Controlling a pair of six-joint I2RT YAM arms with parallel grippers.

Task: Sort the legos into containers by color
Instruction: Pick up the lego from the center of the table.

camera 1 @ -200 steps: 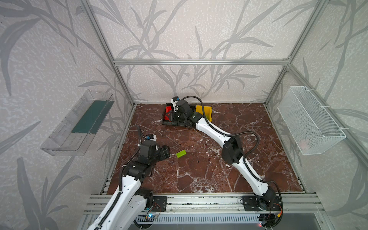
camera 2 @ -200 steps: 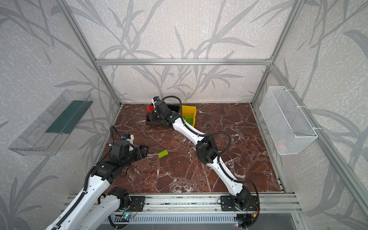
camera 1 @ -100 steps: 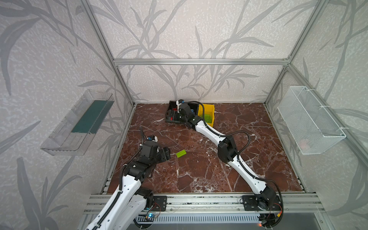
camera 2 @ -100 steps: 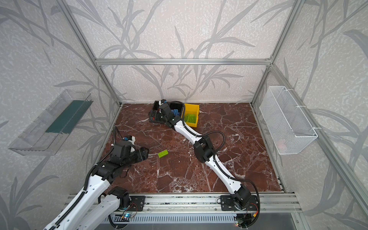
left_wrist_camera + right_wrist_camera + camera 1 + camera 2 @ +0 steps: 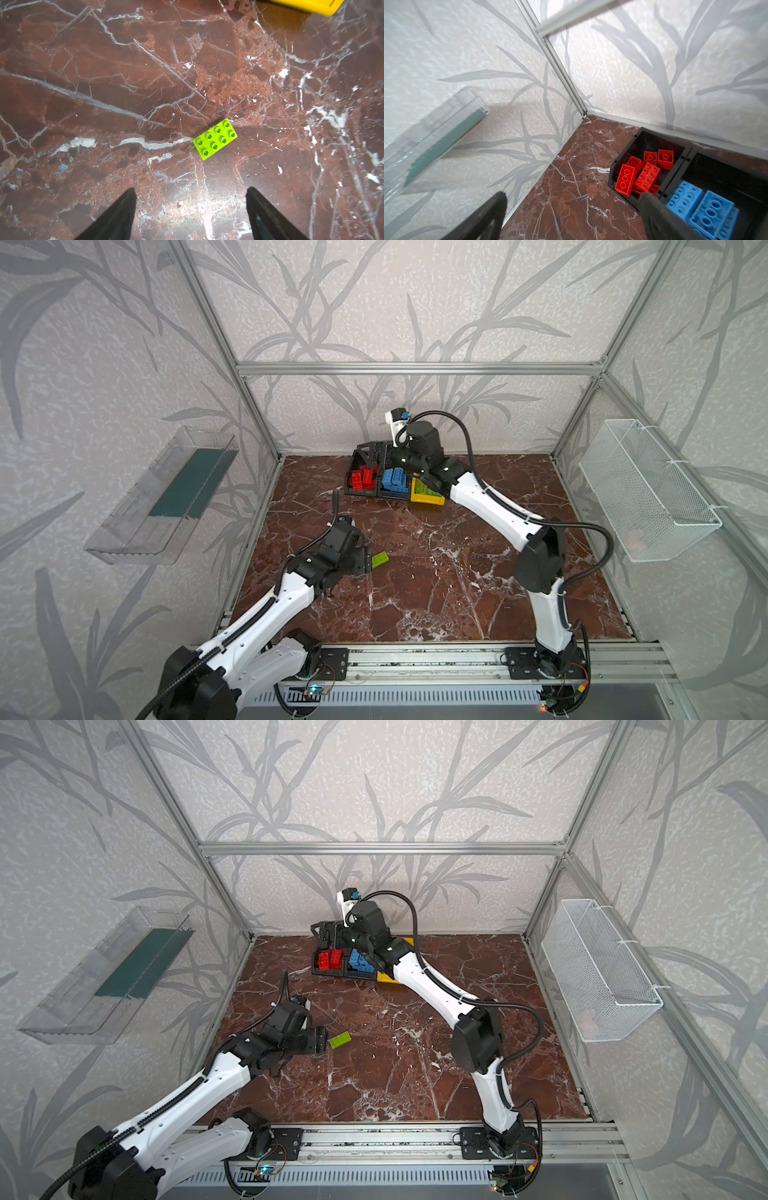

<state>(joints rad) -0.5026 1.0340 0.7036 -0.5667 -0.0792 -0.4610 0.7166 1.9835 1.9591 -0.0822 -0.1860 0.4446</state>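
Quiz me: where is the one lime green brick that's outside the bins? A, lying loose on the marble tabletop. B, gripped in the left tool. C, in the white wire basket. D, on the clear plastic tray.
A: the lime green brick lies flat, studs up, on the marble tabletop, ahead of the open left tool and touching neither finger.
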